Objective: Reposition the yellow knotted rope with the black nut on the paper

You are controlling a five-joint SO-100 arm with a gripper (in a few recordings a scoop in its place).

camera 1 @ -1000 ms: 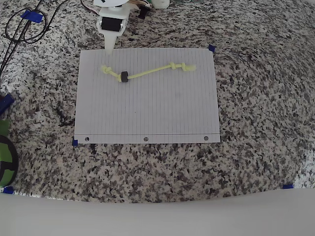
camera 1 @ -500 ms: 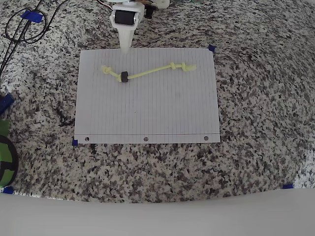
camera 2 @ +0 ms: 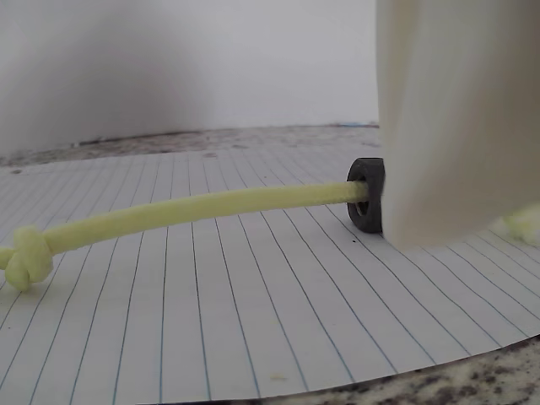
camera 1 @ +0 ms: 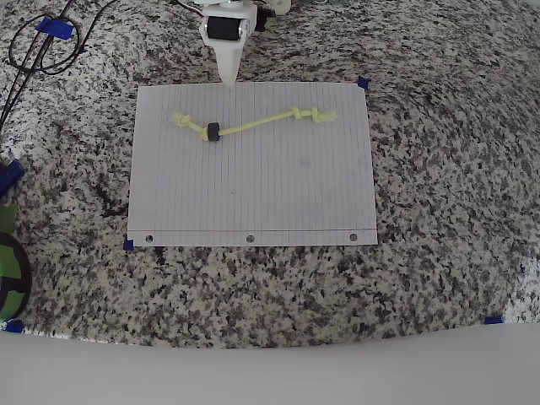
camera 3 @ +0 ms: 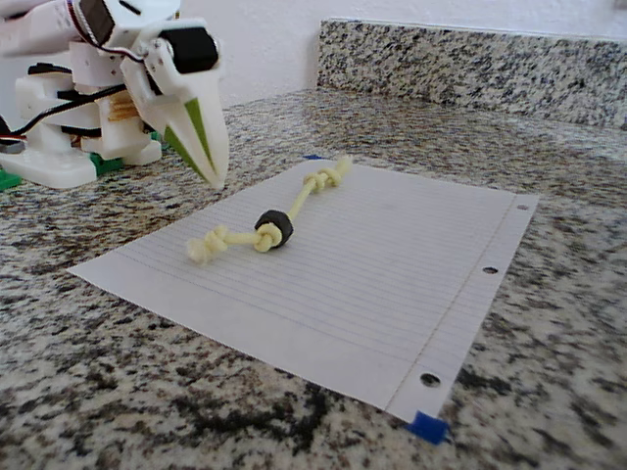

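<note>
Item: my white two-finger gripper (camera 1: 228, 78) — fingers pressed together to a single point, holding nothing, poised over the granite just beyond the far edge of the sheet in the overhead view. In the fixed view my tip (camera 3: 217, 178) hung above the counter beside the sheet's edge, apart from the cord.

Item: white lined loose-leaf paper (camera 1: 253, 194) — flat on the speckled granite counter (camera 1: 439, 169), three punched holes along its near edge, small blue tape tabs (camera 1: 363, 83) at some corners.

Item: thin pale yellow knotted rope (camera 1: 253, 125) — lay across the far part of the paper, a knot near each end, both ends on the sheet.

Item: small black nut (camera 1: 213, 131) — threaded on the rope near its left knot in the overhead view, resting on the paper.
</note>
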